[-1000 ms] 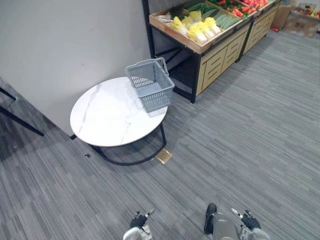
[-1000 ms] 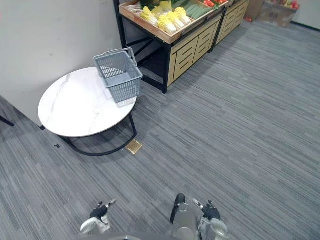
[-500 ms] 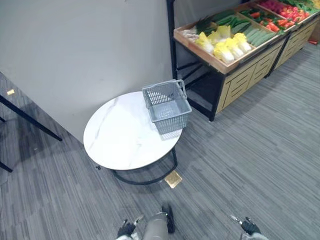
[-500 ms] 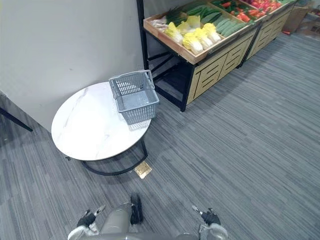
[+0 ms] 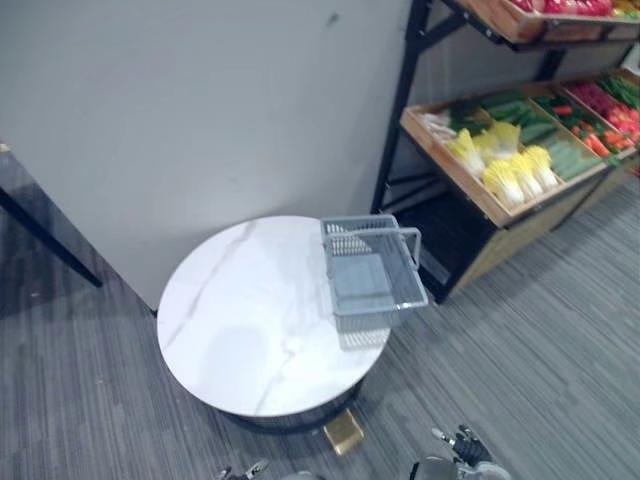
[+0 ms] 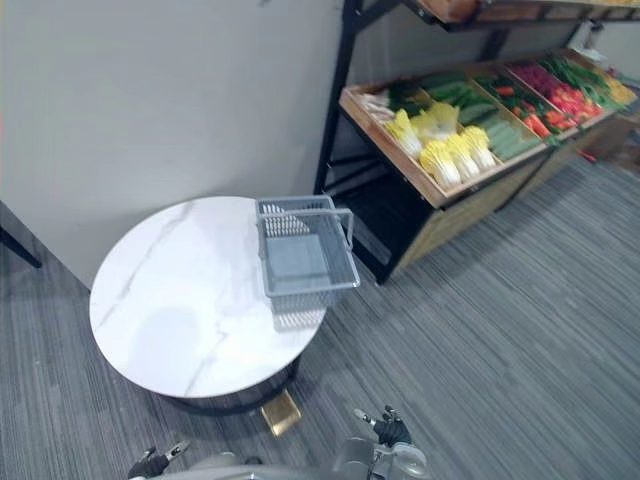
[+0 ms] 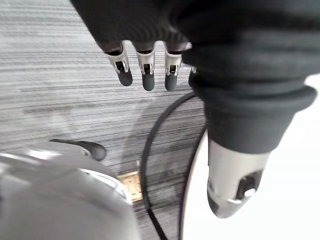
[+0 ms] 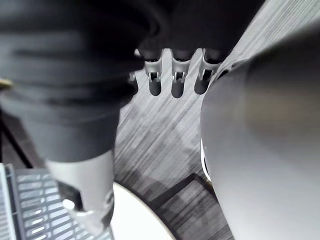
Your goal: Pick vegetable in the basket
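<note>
The vegetables lie in the slanted tray of a wooden produce stand with a black metal frame, against the grey wall to the robot's front right. Nearest the basket is a row of yellow-and-white cabbages. They lie side by side, with their long axes running from the back of the tray to its front edge. The white stalk end is towards the front edge. Beyond them lie long green vegetables set the same way, then red ones.

A grey plastic mesh shopping basket stands on a round white marble-patterned bench on a black frame. It sits at the bench's rim on the side towards the stand, with its handle raised. Its long axis runs from the wall towards the robot. Its open top shows its grey floor.

Both hands hang low by the robot, above the grey striped carpet, short of the bench and well apart from the basket and the vegetables. The left hand has its fingers straight and loosely spread, with the thumb apart, and holds nothing. The right hand is the same, its fingers straight in a row and nothing in it. Past its thumb, the right wrist view shows the basket's mesh and the white bench edge. The cabbages lie up and to the right of the right hand, beyond the basket. A small brass floor plate shows under the bench's near edge.
</note>
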Controlling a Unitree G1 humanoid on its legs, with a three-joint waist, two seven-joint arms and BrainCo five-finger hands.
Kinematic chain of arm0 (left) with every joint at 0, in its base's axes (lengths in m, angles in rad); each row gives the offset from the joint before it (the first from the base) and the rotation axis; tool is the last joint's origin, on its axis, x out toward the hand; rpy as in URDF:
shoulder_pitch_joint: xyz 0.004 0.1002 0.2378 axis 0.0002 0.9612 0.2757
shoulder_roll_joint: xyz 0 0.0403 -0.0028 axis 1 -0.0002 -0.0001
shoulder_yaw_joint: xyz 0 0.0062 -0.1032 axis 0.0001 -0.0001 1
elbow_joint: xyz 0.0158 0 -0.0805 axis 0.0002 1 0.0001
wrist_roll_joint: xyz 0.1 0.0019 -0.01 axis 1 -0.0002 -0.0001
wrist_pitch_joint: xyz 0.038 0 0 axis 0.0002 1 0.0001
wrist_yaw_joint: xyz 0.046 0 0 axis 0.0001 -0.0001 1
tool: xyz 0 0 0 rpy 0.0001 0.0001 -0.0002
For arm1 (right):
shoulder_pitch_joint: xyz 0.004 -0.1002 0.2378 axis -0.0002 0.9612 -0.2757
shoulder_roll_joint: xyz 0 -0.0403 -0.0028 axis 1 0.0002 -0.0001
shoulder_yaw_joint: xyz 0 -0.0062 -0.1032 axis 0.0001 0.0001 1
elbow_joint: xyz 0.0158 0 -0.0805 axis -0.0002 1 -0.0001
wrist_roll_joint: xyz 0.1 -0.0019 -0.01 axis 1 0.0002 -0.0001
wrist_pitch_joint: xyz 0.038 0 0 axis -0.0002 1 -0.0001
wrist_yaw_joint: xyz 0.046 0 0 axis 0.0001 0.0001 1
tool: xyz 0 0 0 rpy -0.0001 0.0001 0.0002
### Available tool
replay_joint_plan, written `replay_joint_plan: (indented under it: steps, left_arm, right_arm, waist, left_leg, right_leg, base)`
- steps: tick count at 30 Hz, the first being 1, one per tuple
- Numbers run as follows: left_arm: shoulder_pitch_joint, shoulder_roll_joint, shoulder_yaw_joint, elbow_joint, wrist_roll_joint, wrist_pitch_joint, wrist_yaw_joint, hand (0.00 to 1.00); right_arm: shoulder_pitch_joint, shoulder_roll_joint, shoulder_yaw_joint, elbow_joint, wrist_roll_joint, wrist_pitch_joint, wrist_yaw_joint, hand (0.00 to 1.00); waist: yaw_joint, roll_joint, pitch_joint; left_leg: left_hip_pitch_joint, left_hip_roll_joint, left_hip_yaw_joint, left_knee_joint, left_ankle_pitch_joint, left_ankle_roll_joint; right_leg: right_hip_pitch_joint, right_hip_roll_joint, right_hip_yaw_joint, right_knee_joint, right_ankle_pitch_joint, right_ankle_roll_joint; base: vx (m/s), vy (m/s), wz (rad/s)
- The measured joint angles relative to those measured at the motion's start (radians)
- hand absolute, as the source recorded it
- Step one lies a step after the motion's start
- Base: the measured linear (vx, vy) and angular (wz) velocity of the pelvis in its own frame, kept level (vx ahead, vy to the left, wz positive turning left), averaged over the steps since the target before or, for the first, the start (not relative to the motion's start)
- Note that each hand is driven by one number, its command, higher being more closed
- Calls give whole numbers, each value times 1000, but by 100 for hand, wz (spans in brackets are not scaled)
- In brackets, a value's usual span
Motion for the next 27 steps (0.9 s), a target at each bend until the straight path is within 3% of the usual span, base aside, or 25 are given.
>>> replay_joint_plan:
  steps: [2, 4, 5, 6, 7, 8, 9, 12, 14, 16, 20, 22, 24, 27]
  left_arm:
    - [-1, -8, 0, -15, 0, -8, 1, 0]
    - [7, -15, 1, -24, -2, -20, 9, 0]
    - [9, -16, 1, -23, -13, -24, 10, 0]
    - [13, -16, 6, -23, -57, -29, 10, 0]
    - [15, -15, 13, -23, -78, -33, 9, 0]
    - [13, -23, 32, -11, -98, -40, 10, 0]
    - [20, -50, 52, 12, -100, -39, 3, 0]
    - [5, -65, 58, 39, -90, -39, -3, 0]
    - [2, -64, 59, 44, -66, -38, -10, 0]
    - [4, -65, 75, 57, -63, -36, -9, 0]
    - [23, -53, 88, 57, -64, -22, -10, 0]
    - [22, -50, 84, 55, -64, -21, -10, 0]
    - [21, -40, 49, 52, -63, -19, -8, 0]
    - [44, -45, 34, 46, -18, -14, 9, 0]
  right_arm:
    - [-4, -2, 11, 1, 0, -5, 1, 0]
    - [-3, -1, 10, 0, 0, -6, 0, 0]
    - [-2, 0, 10, -2, 0, -6, 0, 0]
    - [6, 7, 8, -4, 1, -6, 0, 0]
    - [13, 12, 8, -5, 1, -6, 0, 0]
    - [22, 13, 9, -10, 1, -6, 1, 0]
    - [19, -7, 7, -21, 2, -8, -2, 0]
    - [18, -23, 10, -28, 2, -9, 3, 0]
    - [19, -29, 12, -23, 2, -7, 5, 0]
    - [10, -34, 13, 9, 2, -7, 10, 0]
    - [8, -35, 10, 50, 2, -6, 20, 0]
    - [10, -41, -11, 53, 3, -5, 15, 0]
    - [9, -47, -86, 62, 3, -4, -8, 0]
    - [-24, -96, -197, 72, 1, -2, -48, 0]
  waist:
    - [-3, 1, 0]
    - [-2, 4, -1]
    - [-1, 3, -2]
    - [6, -11, -9]
    - [9, -29, -11]
    - [15, -24, -12]
    - [10, 14, -21]
    - [9, 48, -27]
    - [9, 45, -27]
    - [8, 62, -40]
    - [8, 52, -51]
    - [3, 51, -51]
    - [-12, 51, -48]
    - [-16, 73, -45]
  left_leg:
    - [28, 4, -40, -7, -7, -15]
    - [55, 26, -89, -4, -33, -58]
    - [58, 32, -104, -3, -41, -71]
    - [66, 37, -124, -2, -62, -102]
    - [75, 37, -136, -2, -74, -119]
    - [87, 58, -160, 5, -107, -150]
    - [80, 121, -162, 8, -104, -169]
    - [87, 182, -198, -18, -66, -205]
    - [83, 191, -216, -37, -21, -205]
    - [59, 209, -221, -48, 5, -214]
    - [-5, 216, -244, -44, 51, -228]
    - [-39, 207, -203, -47, 76, -226]
    - [-75, 188, -68, -52, 120, -212]
    - [-87, 179, 33, -99, 127, -198]
  right_leg:
    - [-5, 10, -80, -223, -20, -19]
    - [-2, 61, -37, -559, 14, -19]
    - [-2, 72, -8, -646, 57, -16]
    - [-3, 75, 62, -793, 171, -17]
    - [0, 68, 98, -838, 232, -16]
    - [2, 79, 128, -835, 285, 7]
    - [12, 129, 134, -813, 260, 9]
    - [16, 174, 89, -774, 183, -20]
    - [28, 175, 64, -786, 162, -23]
    - [50, 195, 30, -844, 161, -23]
    - [103, 206, -29, -976, 182, -12]
    - [125, 192, -72, -1018, 188, -3]
    - [146, 152, -132, -1035, 189, 0]
    - [158, 151, -144, -1071, 208, 13]
  base:
    - [417, -143, 78]
    - [440, -305, 68]
    - [363, -333, 61]
    - [297, -300, 43]
    - [345, -413, 51]
    - [317, -412, 43]
    - [305, -388, 50]
    - [242, -279, 36]
    - [137, -223, 46]
    - [38, -151, 39]
    - [-12, -61, 56]
    - [-57, -4, 84]
    - [-94, 57, 113]
    - [-71, 65, 69]
